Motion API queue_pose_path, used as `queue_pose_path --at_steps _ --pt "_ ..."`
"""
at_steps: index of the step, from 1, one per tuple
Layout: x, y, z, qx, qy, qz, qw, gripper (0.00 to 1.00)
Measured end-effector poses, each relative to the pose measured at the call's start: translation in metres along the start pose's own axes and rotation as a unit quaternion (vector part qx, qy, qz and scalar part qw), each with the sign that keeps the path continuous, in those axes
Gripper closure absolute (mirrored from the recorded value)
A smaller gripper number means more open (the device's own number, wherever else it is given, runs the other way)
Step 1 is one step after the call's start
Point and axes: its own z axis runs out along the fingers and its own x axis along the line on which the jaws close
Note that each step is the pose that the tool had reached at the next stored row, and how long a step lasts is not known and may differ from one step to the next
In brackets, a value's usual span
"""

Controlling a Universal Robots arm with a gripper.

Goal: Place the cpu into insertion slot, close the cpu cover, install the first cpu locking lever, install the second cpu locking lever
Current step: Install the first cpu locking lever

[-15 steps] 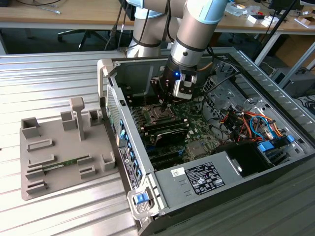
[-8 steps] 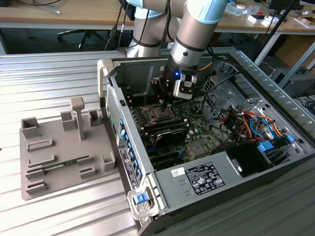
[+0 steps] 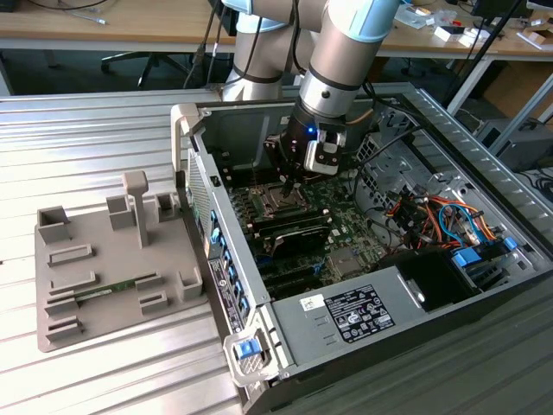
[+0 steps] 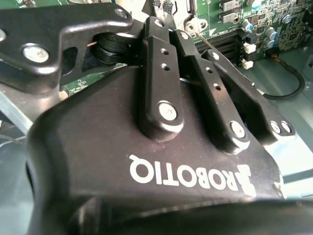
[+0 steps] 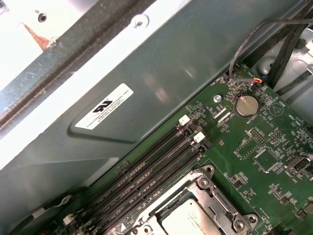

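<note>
The insertion slot [image 3: 281, 202] sits on the green board inside the open computer case. In the first wrist view the cpu [image 5: 185, 223] lies in the slot with its silver top showing, and the cpu cover [image 5: 216, 205] lies flat around it. My gripper [image 3: 288, 182] hangs just above the slot, pointing down. In the second wrist view its black fingers [image 4: 157, 29] meet at their tips, shut, with nothing seen between them. A thin metal locking lever [image 4: 207, 43] runs close beside the fingers.
Long black memory slots [image 5: 156, 166] run beside the slot, with the case wall [image 5: 146, 63] behind them. Coloured cables [image 3: 432, 212] and a power supply [image 3: 354, 316] fill the exterior view's right. A grey parts fixture [image 3: 112, 259] stands on the metal table outside the case.
</note>
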Motion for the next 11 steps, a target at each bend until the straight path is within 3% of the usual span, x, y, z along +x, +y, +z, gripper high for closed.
queue_pose_path --at_steps 11 --pt "0.0000 0.0000 0.0000 0.0003 -0.0004 -0.006 1.0000 0.90"
